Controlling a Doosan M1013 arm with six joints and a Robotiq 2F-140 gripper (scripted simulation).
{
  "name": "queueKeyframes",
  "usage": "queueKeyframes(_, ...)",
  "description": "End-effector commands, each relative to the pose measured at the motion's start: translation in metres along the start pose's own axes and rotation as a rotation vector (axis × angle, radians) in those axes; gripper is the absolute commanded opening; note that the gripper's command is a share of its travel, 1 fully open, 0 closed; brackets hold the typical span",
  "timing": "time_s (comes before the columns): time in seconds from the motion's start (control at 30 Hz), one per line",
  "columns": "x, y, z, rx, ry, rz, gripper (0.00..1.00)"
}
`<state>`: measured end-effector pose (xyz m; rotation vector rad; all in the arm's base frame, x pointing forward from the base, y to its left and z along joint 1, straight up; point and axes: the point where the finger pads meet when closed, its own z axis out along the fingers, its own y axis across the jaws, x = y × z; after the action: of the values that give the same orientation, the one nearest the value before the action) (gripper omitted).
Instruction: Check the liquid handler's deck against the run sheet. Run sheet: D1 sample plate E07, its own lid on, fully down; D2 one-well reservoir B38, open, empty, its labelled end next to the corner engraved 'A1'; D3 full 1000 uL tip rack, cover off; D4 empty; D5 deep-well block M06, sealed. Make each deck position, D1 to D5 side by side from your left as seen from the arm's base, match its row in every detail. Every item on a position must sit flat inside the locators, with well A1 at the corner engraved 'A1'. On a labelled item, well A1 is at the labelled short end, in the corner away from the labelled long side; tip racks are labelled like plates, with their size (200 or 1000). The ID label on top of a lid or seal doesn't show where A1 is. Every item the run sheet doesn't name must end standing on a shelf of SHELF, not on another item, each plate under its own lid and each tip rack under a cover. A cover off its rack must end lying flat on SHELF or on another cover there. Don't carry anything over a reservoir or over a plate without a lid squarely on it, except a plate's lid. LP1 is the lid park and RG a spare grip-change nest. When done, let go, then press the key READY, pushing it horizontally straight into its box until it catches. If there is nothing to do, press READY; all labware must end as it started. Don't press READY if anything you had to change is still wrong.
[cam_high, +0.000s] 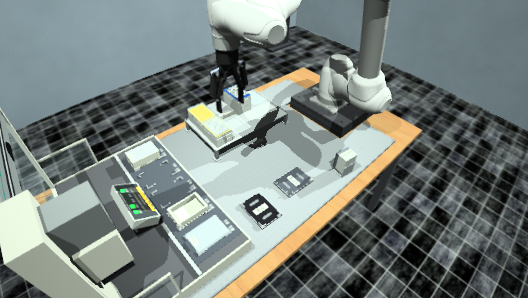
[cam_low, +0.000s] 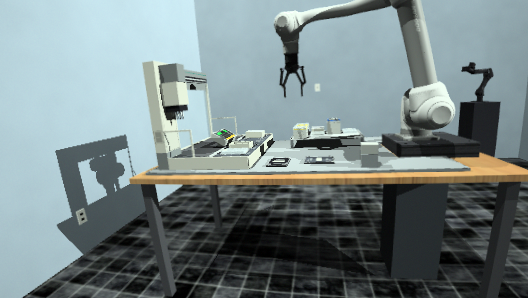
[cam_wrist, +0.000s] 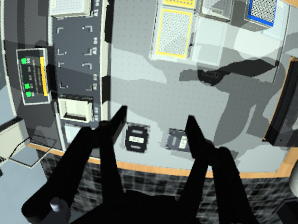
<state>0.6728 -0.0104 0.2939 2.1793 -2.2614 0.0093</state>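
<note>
My gripper (cam_high: 228, 95) hangs high above the table, over the shelf end, open and empty; it also shows in the exterior view (cam_low: 292, 91) and in the wrist view (cam_wrist: 156, 119). The liquid handler's deck (cam_high: 175, 200) holds a white block (cam_high: 142, 154) at its far end, a bare stretch in the middle, an open white reservoir (cam_high: 187, 209) and a lidded plate (cam_high: 207, 235) at the near end. In the wrist view the block (cam_wrist: 69, 2) and the reservoir (cam_wrist: 73, 111) show; my fingers hide part of the plate.
The shelf (cam_high: 235, 122) carries a yellow-topped rack (cam_high: 202, 114), a yellow-edged rack (cam_high: 220, 129) and a blue-edged rack (cam_high: 237, 95). Two black nests (cam_high: 260, 210) (cam_high: 293, 182) lie near the front edge. A small grey box (cam_high: 345, 161) stands beside the arm's base. The handler's tower (cam_high: 50, 235) stands at the left.
</note>
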Motion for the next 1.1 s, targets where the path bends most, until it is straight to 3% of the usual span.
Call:
queueKeyframes(0.0, 0.000, 0.013, -0.001, 0.002, 0.000, 0.000, 0.66)
queueKeyframes(1.07, 0.005, 0.153, -0.001, 0.001, 0.000, 0.000, 0.66)
